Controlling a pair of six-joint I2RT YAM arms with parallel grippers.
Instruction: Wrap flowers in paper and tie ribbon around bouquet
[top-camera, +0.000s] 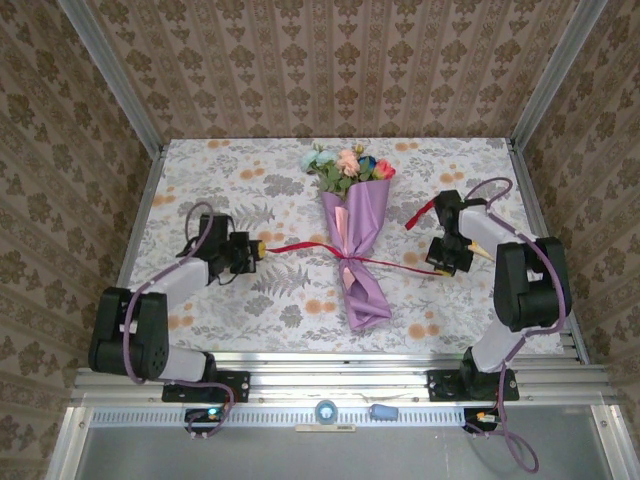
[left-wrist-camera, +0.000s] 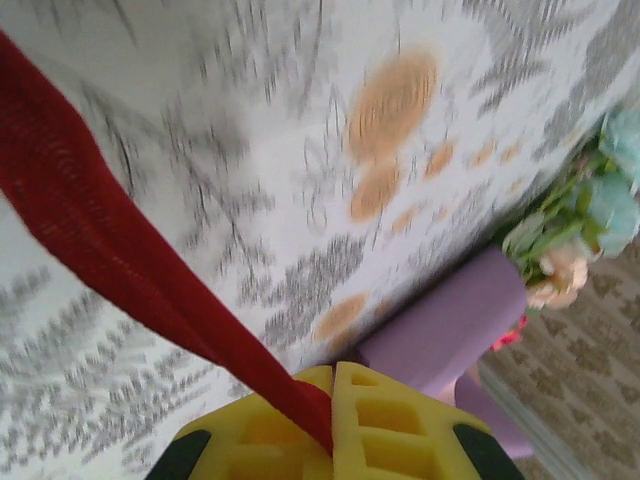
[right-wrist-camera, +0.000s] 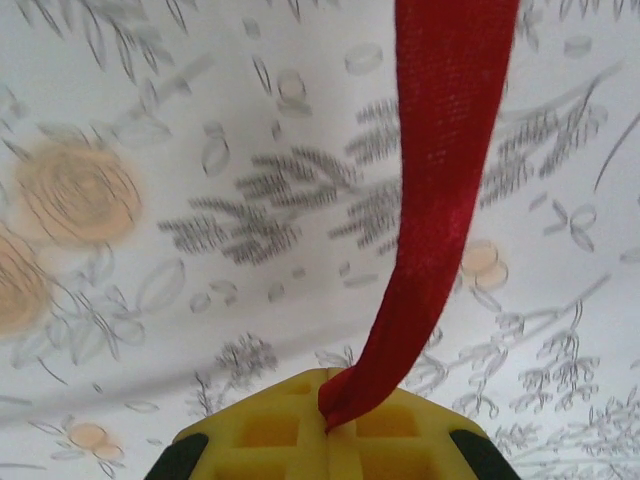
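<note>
The ribbon (top-camera: 300, 246) runs left to right across the waist of the bouquet (top-camera: 355, 215), where it looks cinched around the paper (top-camera: 365, 295). It crosses the bouquet's long axis almost squarely. That axis runs near to far, with the flowers (top-camera: 345, 165) at the far end and the paper's tail towards you. The bouquet lies on the counter (top-camera: 250, 180), about midway between the arms.

Your left gripper (top-camera: 258, 246) sits left of the bouquet, closed tight on one ribbon end. The left wrist view shows the red band pinched between the yellow pads. Your right gripper (top-camera: 437, 268) sits to the right, also clamped on ribbon, and the strand rises straight out of its closed pads. A loose red tail curls on the far side of the right gripper.

The two grippers stand about equally far from the bouquet, so neither arm is clearly nearer. From each gripper the bouquet lies straight inward along the ribbon. By my judgement, any tightening pull should go outward along that line, left and right together, or the bouquet may slew on the counter.

No brand, label or writing can be read on the paper, ribbon or pads.
</note>
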